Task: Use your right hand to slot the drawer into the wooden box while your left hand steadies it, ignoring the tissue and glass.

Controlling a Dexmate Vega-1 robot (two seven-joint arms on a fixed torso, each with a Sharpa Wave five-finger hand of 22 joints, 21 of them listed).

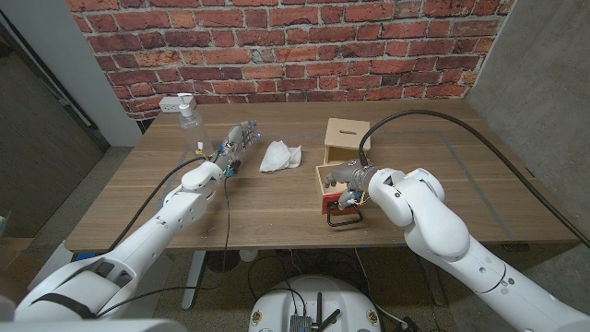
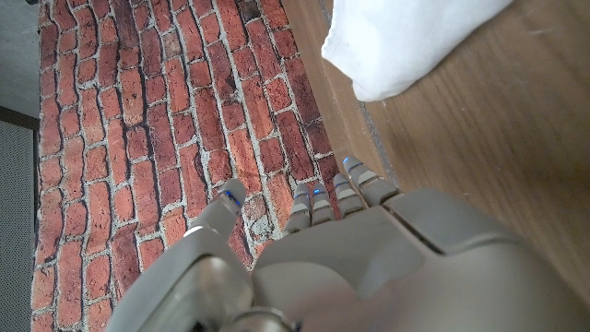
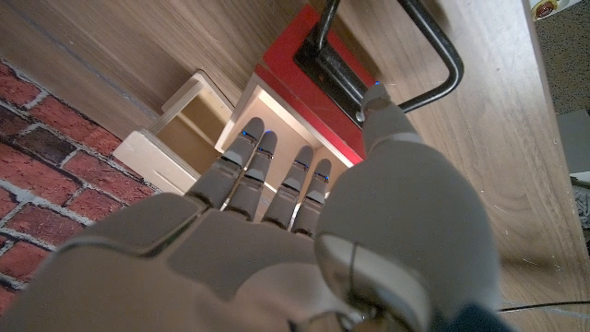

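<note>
Near the table's front edge, your right hand (image 1: 348,175) has its fingers over the drawer (image 1: 334,195), red front and black handle (image 1: 345,218) pointing toward you, while your left hand (image 1: 231,146) hovers, fingers apart.

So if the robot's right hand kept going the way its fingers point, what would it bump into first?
Probably the drawer with the red front: the right hand points its fingers at it, the wooden box lying just beyond. The depth is unclear.

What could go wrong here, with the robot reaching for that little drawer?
The left hand hovers near the tissue, far from the box, so the unsteadied box might slide when the drawer is pushed in. The right hand rests on the drawer's rim, perhaps not firmly, so the drawer could tip or slip.
</note>
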